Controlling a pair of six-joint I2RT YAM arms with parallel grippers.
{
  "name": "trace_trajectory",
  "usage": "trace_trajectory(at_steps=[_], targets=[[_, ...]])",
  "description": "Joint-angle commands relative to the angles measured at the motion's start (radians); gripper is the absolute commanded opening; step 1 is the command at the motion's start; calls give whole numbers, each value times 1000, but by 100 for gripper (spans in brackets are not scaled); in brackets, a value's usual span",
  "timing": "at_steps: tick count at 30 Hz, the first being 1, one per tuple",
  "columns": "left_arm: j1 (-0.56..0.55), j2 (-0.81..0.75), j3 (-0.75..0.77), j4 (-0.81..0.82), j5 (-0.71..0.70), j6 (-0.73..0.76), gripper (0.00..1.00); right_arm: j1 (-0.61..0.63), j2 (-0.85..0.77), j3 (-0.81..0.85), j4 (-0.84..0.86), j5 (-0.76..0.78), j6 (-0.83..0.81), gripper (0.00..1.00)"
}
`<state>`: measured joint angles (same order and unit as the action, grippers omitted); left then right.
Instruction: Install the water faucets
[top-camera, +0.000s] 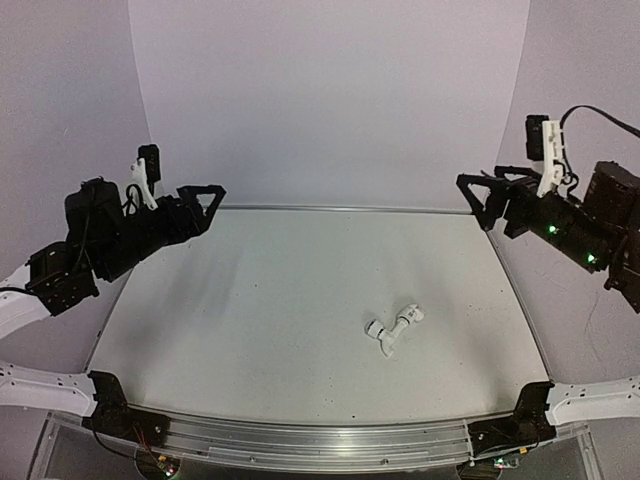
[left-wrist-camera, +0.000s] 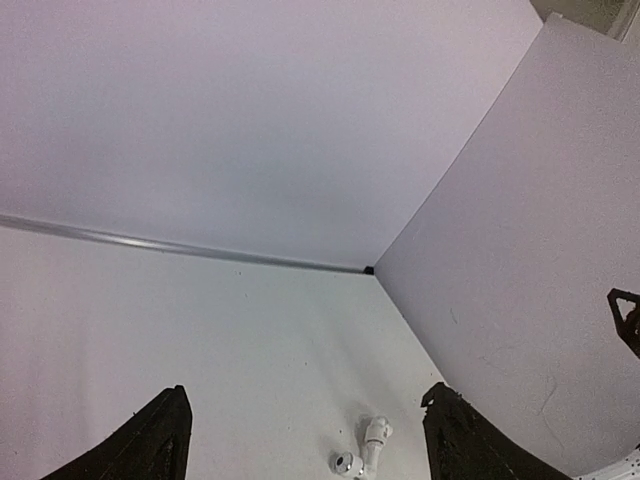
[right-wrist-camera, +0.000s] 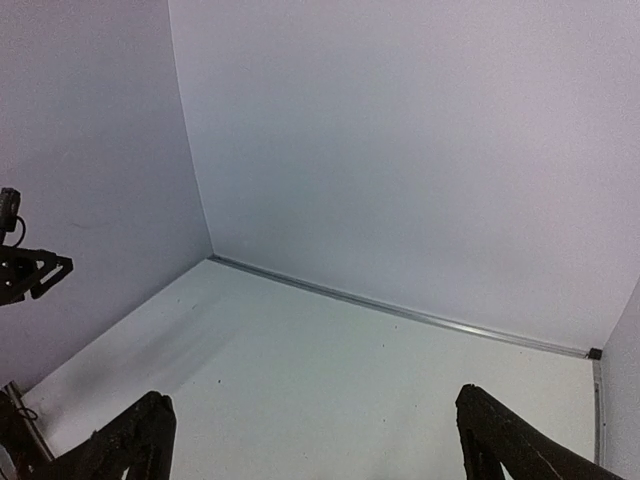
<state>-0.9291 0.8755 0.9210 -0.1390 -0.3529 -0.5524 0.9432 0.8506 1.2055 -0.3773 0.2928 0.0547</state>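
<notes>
The water faucets (top-camera: 394, 329) lie on the white table, right of centre and toward the front: a small white tap and a white elbow fitting, touching each other as one cluster. The left wrist view catches them (left-wrist-camera: 365, 452) at its bottom edge, between and beyond the fingers. My left gripper (top-camera: 205, 203) hangs raised over the table's far left, open and empty, its fingers (left-wrist-camera: 160, 440) wide apart. My right gripper (top-camera: 480, 200) is raised at the far right, open and empty as well. The faucets are out of the right wrist view, where the right gripper (right-wrist-camera: 312, 400) frames bare table.
White backdrop walls close the table at the back and both sides, with a metal strip (top-camera: 340, 208) along the back edge. An aluminium rail (top-camera: 320, 440) and both arm bases (top-camera: 105, 400) (top-camera: 530, 410) line the front edge.
</notes>
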Motion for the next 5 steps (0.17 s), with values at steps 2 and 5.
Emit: trace_trajectory(at_steps=[2,5], targets=[[6,-75,106,-40,-81,119,82,0,-52,27,69,-19,-80,98],[6,-104,122,-55,-99,137,82,0,-90,-15,129,-41,-64,98]])
